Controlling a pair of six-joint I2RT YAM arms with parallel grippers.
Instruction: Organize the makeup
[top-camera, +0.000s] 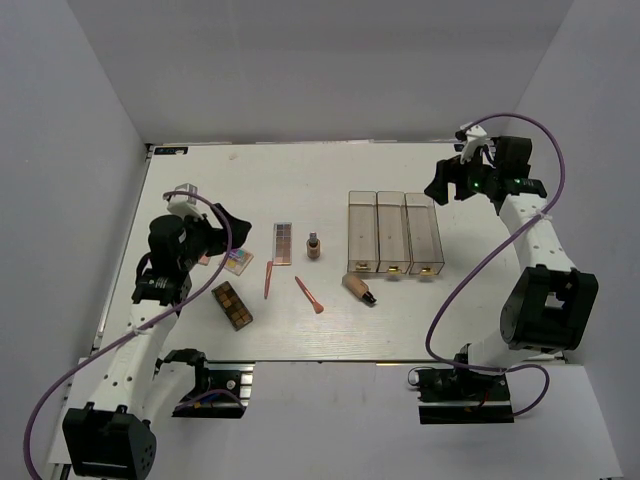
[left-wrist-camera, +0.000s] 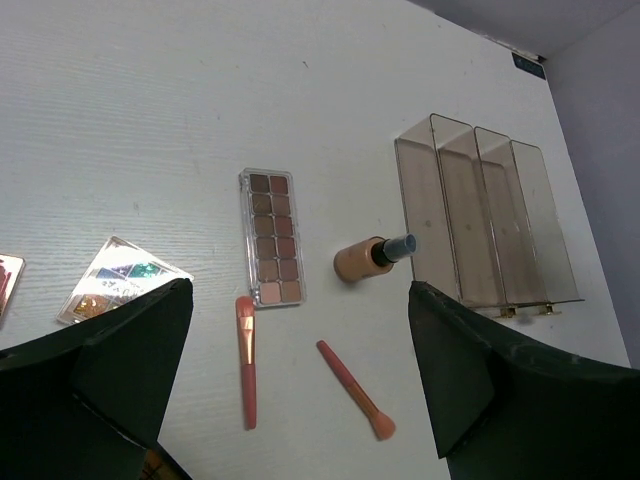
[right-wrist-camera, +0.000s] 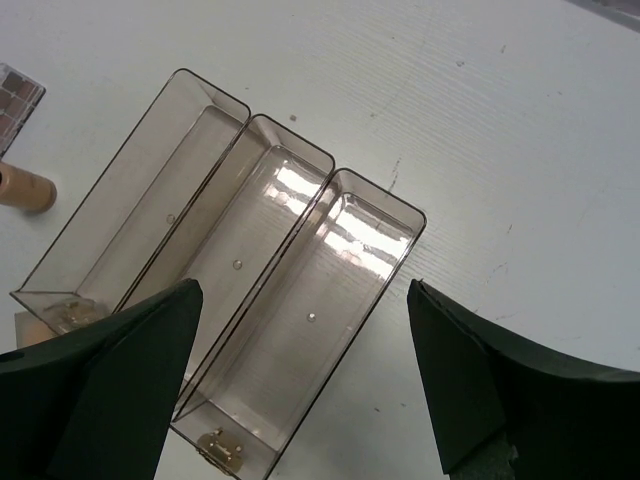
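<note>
**Condition.** All of the makeup was found on the table (top-camera: 300, 180), left of and in front of the three clear organizer boxes (top-camera: 393, 235), and none had been placed inside them. The left gripper (top-camera: 222, 232) was held above the left-hand palettes with its fingers spread wide and nothing between them. The right gripper (top-camera: 447, 183) was likewise spread and empty, raised beyond the boxes' right side.

**Hazards noted.**
- An upright tan bottle (left-wrist-camera: 365, 258) was seen just beside the long eyeshadow palette (left-wrist-camera: 271, 237). It was judged likely to be toppled by a finger lowered for that palette.
- A second bottle (top-camera: 358, 288) lay on its side near the box fronts. It was expected to roll if nudged off-centre.
- The two salmon-pink applicator sticks (left-wrist-camera: 246, 360) (left-wrist-camera: 355, 390) and the brown palette (top-camera: 232, 305) lay flat. A pinch was considered liable to slip or to scrape the table.
- The iridescent palette (left-wrist-camera: 122, 280) lay close under the left gripper, so a careless descent could press on it.
- The boxes looked light. A finger caught on a rim could shift all three.
</note>
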